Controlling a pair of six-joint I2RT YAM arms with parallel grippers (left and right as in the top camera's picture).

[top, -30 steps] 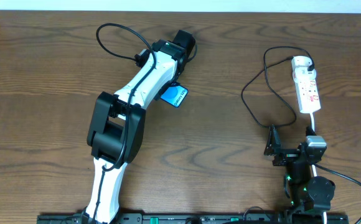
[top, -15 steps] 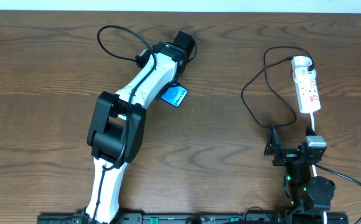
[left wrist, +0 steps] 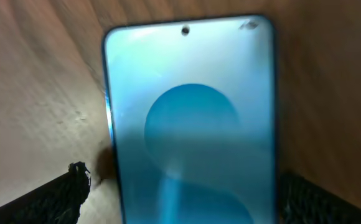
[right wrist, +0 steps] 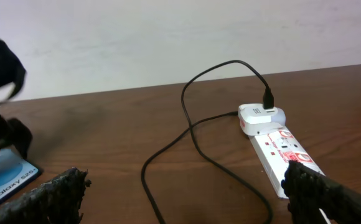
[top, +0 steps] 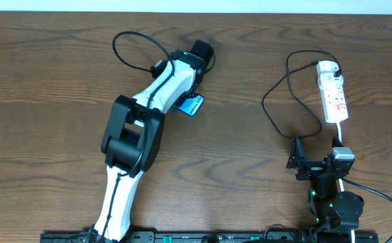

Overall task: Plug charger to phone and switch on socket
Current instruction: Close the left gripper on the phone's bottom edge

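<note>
The phone (left wrist: 190, 118) lies face up on the wood, its cyan-blue screen filling the left wrist view. In the overhead view only its corner (top: 193, 106) shows under my left arm. My left gripper (left wrist: 187, 193) is open and straddles the phone, one finger on each side, with a gap on the left. The socket (top: 334, 94) is a white strip at the far right, also in the right wrist view (right wrist: 283, 152). The charger's black cable (top: 272, 111) loops left of it from a white adapter (right wrist: 260, 117). Its tip is not clear. My right gripper (right wrist: 187, 199) is open and empty, below the socket.
The socket's white cord (top: 341, 138) runs down toward my right arm's base (top: 334, 202). A black loop of my left arm's own wiring (top: 134, 44) stands over the table at the far left. The table's far edge meets a white wall (right wrist: 168, 37).
My left arm has come down a little over the phone. The phone, cable, socket and right arm have not moved.
</note>
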